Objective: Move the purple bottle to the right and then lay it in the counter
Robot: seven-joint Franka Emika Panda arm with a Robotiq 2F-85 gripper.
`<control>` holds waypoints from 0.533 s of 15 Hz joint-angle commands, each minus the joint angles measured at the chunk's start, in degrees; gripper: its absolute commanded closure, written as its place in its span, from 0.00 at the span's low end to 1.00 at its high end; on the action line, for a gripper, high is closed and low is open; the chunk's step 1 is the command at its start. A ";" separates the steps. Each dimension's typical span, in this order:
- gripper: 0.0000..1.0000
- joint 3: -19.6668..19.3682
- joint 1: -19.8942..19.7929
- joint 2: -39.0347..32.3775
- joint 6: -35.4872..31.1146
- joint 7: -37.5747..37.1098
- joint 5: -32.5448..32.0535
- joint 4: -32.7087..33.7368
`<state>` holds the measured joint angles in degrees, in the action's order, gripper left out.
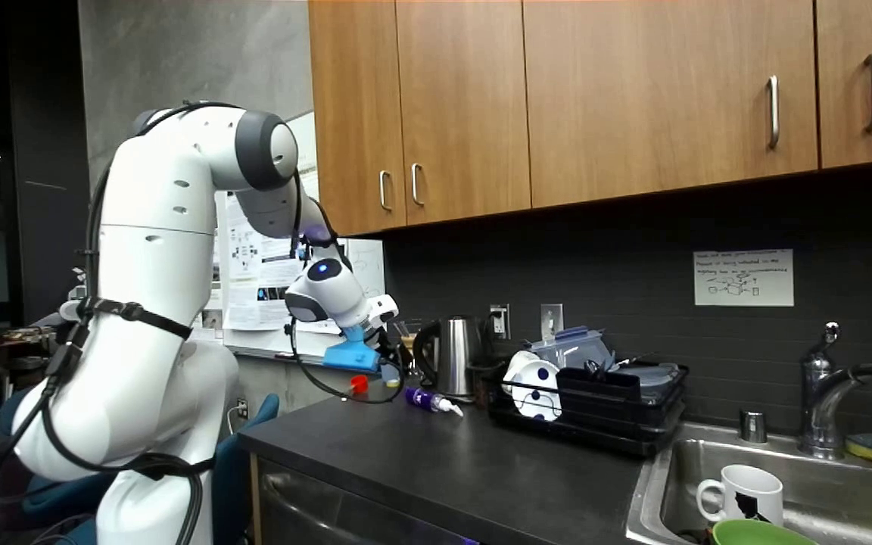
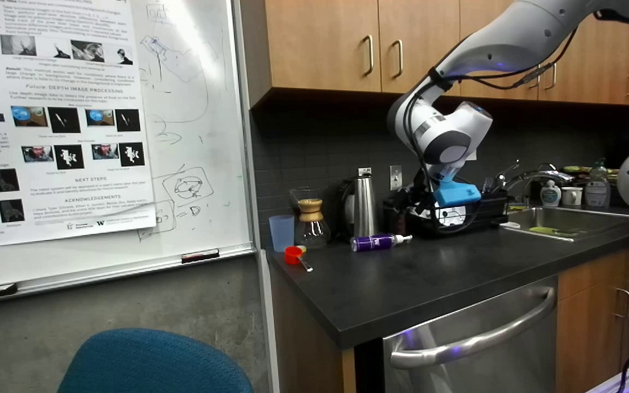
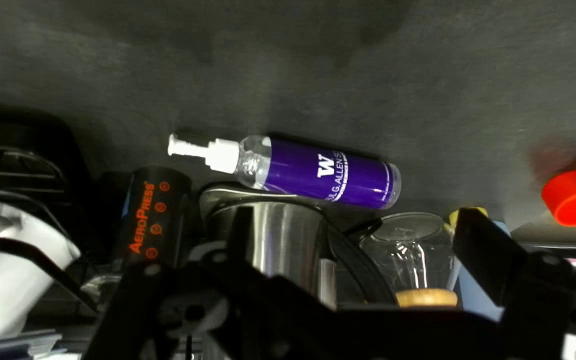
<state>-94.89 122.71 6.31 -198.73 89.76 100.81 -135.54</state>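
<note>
Purple bottle [image 3: 318, 172] lying on its side on the tabletop [image 2: 429, 284]; end effector [image 3: 355, 220] parted wide, grasping nothing.

White nozzle [image 2: 402, 239] toward the right in both exterior views, the bottle rests just on the near side of the steel kettle [image 2: 365, 207]; a glass carafe [image 2: 310, 216] stands to the kettle's left, a dish rack [image 1: 610, 409] to its right. The laying-down appears complete, with withdrawal the likely next step. Principal hazards: the spread fingers [image 3: 488, 260] catching kettle or carafe, should the arm [image 1: 156, 257] swing sideways before rising; the cylindrical bottle rolling toward the near edge, if brushed; and, were a shift to the right attempted, the nozzle striking the rack, which stands near.
</note>
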 commanded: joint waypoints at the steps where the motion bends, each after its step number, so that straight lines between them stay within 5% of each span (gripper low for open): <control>1: 0.26 -2.15 2.50 -7.51 0.00 3.50 1.93 -0.27; 4: 0.35 -1.37 1.36 -10.84 0.02 5.21 1.80 -0.03; 8: 0.68 1.56 -1.66 -13.47 0.08 6.70 1.11 0.22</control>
<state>-95.28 123.24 -3.59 -198.65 94.39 100.97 -135.61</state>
